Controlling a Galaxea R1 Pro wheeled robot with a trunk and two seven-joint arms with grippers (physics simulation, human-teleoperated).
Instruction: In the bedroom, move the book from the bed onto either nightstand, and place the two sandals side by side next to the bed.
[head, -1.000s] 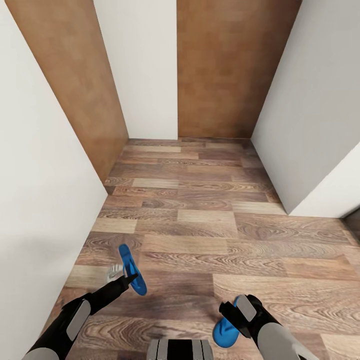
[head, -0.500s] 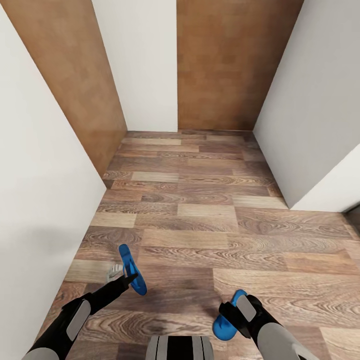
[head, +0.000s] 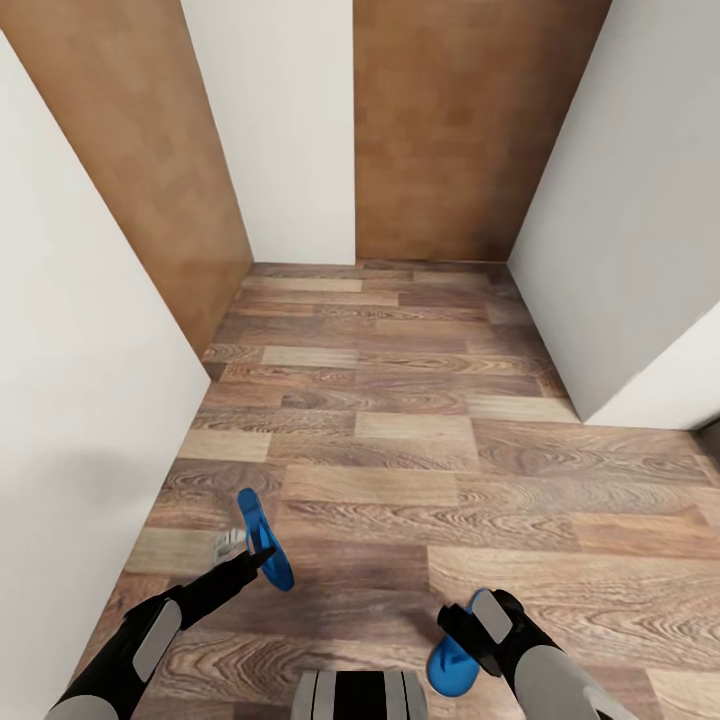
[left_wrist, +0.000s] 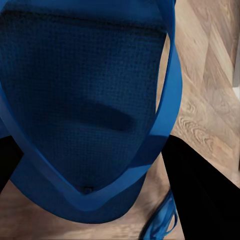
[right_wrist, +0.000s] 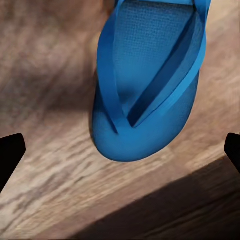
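One bright blue flat flip-flop sandal is carried, by the left arm, along a corridor of grey-brown wood-plank floor (head: 400, 440) between white walls (head: 90, 400) and light-brown wooden panels (head: 450, 130). The left gripper (head: 258, 556) pinches the left sandal (head: 262, 538) on edge at its fingertips; in the left wrist view the sole (left_wrist: 85, 100) lies right against the camera. The right sandal (head: 452, 662) lies on the floor below the right gripper (head: 462, 630); in the right wrist view its toe end (right_wrist: 145, 90) lies between two widely parted black fingertips (right_wrist: 10, 152), which do not clamp it. Risks, as judged: the edge-held left sandal may twist free; the near left wall may catch the elbow during the drive.
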